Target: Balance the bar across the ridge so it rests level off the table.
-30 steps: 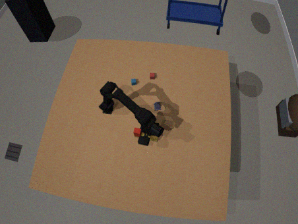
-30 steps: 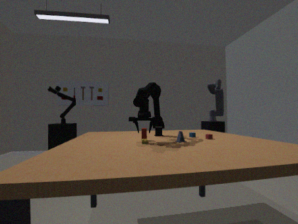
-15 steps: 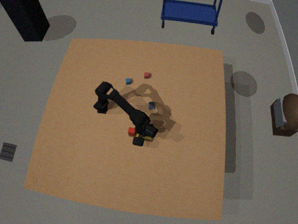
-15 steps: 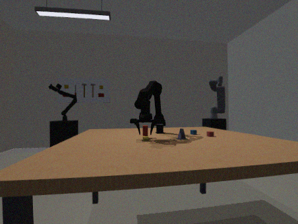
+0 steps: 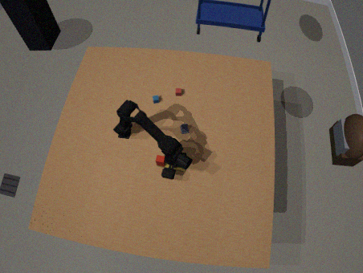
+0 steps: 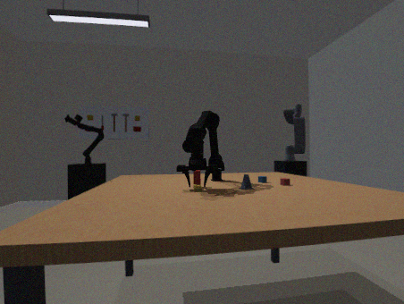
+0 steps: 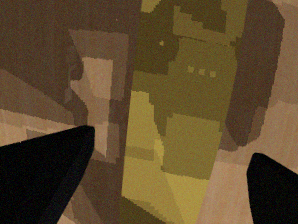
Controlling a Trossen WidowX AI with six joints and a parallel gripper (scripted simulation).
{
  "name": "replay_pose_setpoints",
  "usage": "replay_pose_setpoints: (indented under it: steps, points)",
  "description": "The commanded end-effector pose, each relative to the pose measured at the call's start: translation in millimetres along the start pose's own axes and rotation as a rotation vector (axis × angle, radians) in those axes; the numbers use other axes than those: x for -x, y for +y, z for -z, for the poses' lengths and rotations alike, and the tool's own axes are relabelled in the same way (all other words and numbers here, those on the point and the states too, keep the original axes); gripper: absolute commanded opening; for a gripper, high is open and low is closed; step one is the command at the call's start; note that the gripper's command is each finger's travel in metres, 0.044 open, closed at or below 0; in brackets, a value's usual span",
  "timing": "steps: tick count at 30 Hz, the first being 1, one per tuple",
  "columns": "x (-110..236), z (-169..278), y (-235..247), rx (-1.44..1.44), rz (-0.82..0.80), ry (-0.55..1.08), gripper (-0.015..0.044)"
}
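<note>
The yellow bar [image 7: 180, 116] [image 6: 197, 188] lies flat on the table [image 5: 100, 201] [image 6: 223, 215]; in the overhead view it is almost all hidden under my gripper. A red block stands at one end of the bar. My gripper [image 5: 175, 169] [image 6: 197, 183] [image 7: 173, 151] is open, low over the bar, with one finger on each side and not touching it. The ridge, a dark blue wedge [image 5: 185, 128] [image 6: 246, 181], stands apart on the table, further out from the bar.
A small blue cube [image 5: 156, 99] [image 6: 262, 179] and a small red cube [image 5: 179, 91] [image 6: 284, 181] lie on the far part of the table. The arm's base [image 5: 124, 128] stands near the table's middle. A blue cart [image 5: 230, 16] stands beyond the table.
</note>
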State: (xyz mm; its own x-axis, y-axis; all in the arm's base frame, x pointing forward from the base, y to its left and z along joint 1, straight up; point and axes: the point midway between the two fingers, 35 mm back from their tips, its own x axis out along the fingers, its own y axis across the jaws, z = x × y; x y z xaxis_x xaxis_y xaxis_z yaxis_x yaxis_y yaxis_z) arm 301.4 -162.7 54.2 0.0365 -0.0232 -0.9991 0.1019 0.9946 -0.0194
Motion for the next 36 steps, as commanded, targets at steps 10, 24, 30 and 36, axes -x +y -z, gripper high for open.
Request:
replay_pose_setpoints:
  steps: [10, 24, 30, 36]
  points:
    - [-3.9, 1.6, 1.1, 0.004, -0.007, 0.008, 0.0315]
    - [-2.3, 1.2, 0.5, 0.000, -0.003, 0.006, 0.0124]
    - [1.3, 0.5, 0.2, 0.000, -0.003, 0.006, 0.0025]
    - [16.2, -2.1, -0.8, 0.001, -0.003, 0.006, 0.0000]
